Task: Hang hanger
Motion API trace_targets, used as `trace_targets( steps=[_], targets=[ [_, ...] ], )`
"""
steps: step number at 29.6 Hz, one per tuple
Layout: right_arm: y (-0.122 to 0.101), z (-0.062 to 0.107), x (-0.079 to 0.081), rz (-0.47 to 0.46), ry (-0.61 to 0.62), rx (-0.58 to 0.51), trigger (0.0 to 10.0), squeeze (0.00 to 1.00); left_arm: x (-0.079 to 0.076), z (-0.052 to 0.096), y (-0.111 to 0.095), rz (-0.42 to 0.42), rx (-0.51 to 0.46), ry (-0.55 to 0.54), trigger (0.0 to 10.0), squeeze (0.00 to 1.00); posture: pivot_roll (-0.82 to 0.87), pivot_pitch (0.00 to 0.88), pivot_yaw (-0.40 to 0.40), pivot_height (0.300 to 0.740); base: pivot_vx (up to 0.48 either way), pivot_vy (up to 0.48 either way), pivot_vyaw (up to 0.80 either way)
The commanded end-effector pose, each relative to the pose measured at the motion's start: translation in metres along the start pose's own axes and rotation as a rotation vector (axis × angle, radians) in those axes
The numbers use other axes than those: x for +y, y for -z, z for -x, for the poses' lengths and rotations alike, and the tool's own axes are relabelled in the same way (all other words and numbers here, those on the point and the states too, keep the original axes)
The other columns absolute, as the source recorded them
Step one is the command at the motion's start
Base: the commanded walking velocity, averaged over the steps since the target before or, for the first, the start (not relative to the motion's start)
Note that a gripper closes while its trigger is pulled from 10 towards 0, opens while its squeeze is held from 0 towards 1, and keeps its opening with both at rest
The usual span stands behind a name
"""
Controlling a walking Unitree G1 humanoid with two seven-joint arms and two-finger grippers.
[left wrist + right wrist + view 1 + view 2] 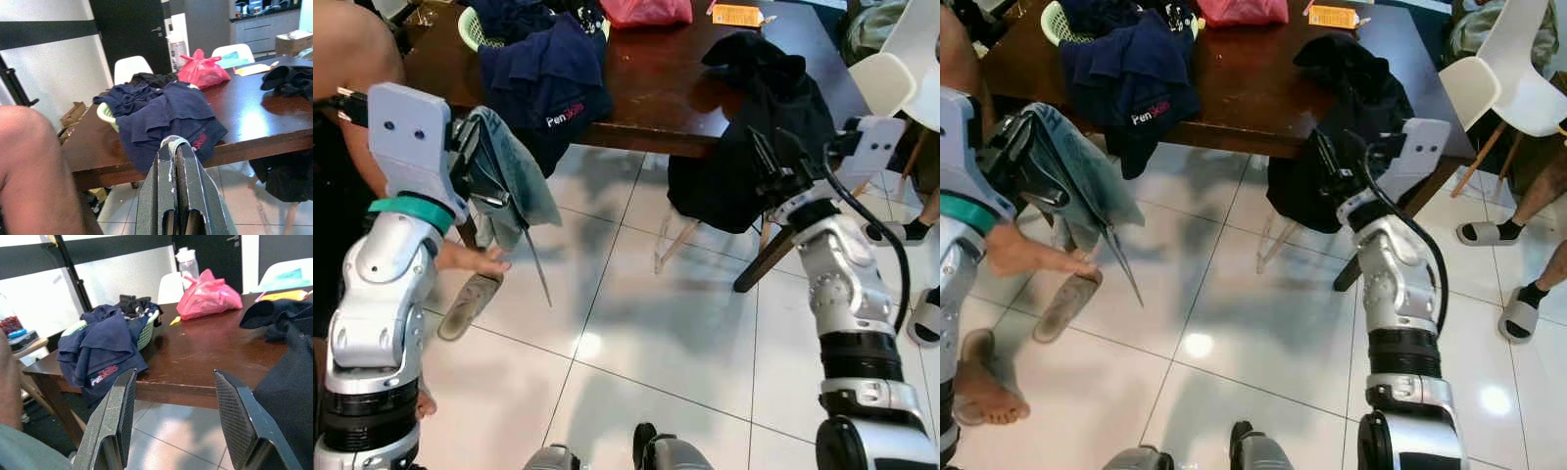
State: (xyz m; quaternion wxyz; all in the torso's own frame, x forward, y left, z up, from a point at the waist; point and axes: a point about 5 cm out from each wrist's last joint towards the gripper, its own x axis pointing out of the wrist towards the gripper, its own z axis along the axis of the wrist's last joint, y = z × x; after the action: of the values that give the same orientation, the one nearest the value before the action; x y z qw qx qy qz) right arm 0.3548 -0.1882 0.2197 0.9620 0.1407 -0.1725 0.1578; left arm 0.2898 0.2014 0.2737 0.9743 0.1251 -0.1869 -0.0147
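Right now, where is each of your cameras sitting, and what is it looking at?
Left eye, head: down at white tiled floor, both silver arms, left gripper holding grey-green garment.
Right eye, head: same scene, right gripper by black clothes.
Left wrist: along shut fingers at dark wooden table.
Right wrist: between open fingers at table.
Both wrist views share navy shirt, pink bag.

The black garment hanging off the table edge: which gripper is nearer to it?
Right. The right gripper is open just in front of the black garment, almost touching it. The left gripper is far off at the table's other side, shut on a grey-green cloth.
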Motion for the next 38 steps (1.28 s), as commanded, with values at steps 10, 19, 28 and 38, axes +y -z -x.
trace_targets(
  steps=[10, 19, 28, 38],
  targets=[
    [0.003, -0.006, 0.001, -0.018, -0.021, 0.013, 10.0, 0.00, 0.001, 0.007, 0.001, -0.001, 0.007, -0.029, 10.0, 0.00, 0.21, 0.069, -0.065, 0.740, 0.000, 0.000, 0.00],
    [0.000, -0.010, 0.002, -0.017, -0.028, -0.009, 10.0, 0.00, -0.003, 0.003, 0.001, 0.018, 0.001, -0.021, 10.0, 0.00, 0.19, 0.060, -0.062, 0.740, 0.000, 0.000, 0.00],
    [-0.001, -0.012, 0.003, -0.015, -0.040, -0.015, 10.0, 0.00, -0.007, 0.001, 0.002, 0.032, 0.002, -0.021, 10.0, 0.00, 0.19, 0.055, -0.070, 0.740, 0.000, 0.000, 0.00],
    [0.000, -0.016, 0.007, -0.023, -0.058, -0.013, 10.0, 0.00, -0.008, 0.003, 0.003, 0.032, 0.010, -0.023, 10.0, 0.00, 0.20, 0.068, -0.082, 0.740, 0.000, 0.000, 0.00]
  ],
)
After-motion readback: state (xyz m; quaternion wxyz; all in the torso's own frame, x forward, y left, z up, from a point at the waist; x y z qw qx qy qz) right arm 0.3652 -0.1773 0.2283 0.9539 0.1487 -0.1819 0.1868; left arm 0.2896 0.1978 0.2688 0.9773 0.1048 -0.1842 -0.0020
